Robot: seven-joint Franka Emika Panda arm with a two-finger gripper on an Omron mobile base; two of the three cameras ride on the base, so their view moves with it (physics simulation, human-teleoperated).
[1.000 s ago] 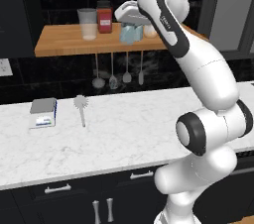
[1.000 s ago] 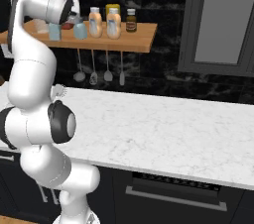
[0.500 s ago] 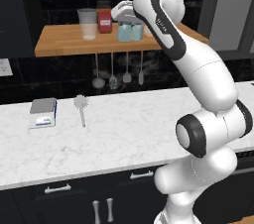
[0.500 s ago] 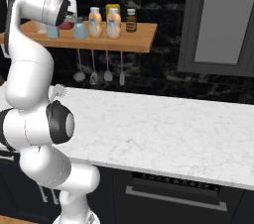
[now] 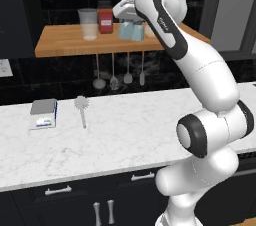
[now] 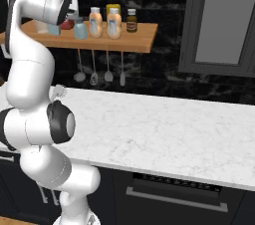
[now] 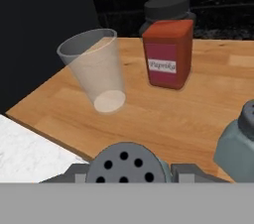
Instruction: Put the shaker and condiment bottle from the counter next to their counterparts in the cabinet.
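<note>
While my arm rises from the base, bends at the elbow and reaches up and forward to the wooden shelf [image 5: 65, 42], my jaws [image 5: 126, 24] sit low over the board, clenched on the shaker [image 7: 126, 164]. In the hand view its dark perforated cap fills the space between my fingertips [image 7: 186, 172], facing straight at the camera, so the shaker is tilted with its long axis in line with my hand. In the left base view its teal glass body shows just below my wrist, on or just above the board; I cannot tell which.

Just beside it stands a second, paler shaker [image 6: 80, 29], upright. Further along the shelf from there stand two orange-tan bottles [image 6: 95, 22] with white labels, side by side and upright, then a small dark brown bottle [image 6: 131, 20] near the shelf's end.

On the other side of my hand stand a clear tumbler [image 7: 95, 69] and a red jar [image 7: 168, 44] with a dark lid, both upright.

Metal utensils [image 5: 120, 70] hang below the shelf. On the white worktop [image 5: 130, 135] lie a small scale [image 5: 43, 113] and a brush [image 5: 81, 106], well apart from my arm.
</note>
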